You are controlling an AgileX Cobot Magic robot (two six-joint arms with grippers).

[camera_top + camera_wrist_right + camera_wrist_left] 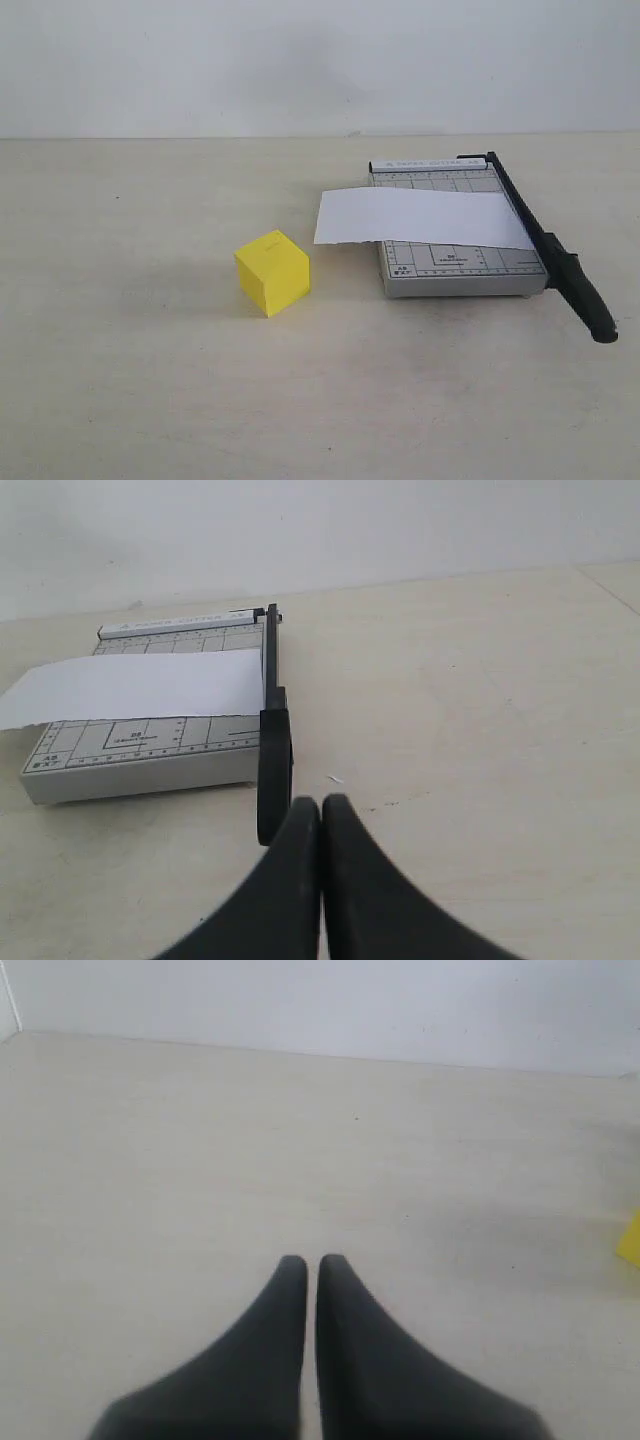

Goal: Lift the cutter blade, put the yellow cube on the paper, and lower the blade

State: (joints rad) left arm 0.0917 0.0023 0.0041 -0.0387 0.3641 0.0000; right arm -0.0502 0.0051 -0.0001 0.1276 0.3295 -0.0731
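Left tool (311, 1260): fingers pressed together, only a hairline slit between them, nothing pinched. I see it hanging over bare desk (180, 1160). The yellow cube (631, 1240) shows in the left wrist view only as a sliver at the frame edge, well apart from the fingertips. Right tool (321, 802): fingers also pressed together, empty. The cutter blade (272, 730) is directly ahead of it, and the thick handle end sits right at the fingertips. I cannot tell whether they touch. In the exterior view neither tool is in frame. There, the cutter blade (548, 245) is down, lying flat along the right edge of the grey cutting board (455, 265), with its handle running past the board's near corner. The paper (420, 218) lies across the board. Its right end reaches up to the blade, and its left end overhangs the board's left side. The yellow cube (272, 272) stands on the desk to the left of the board, near the paper's overhanging end but clear of it, one corner turned toward the camera.
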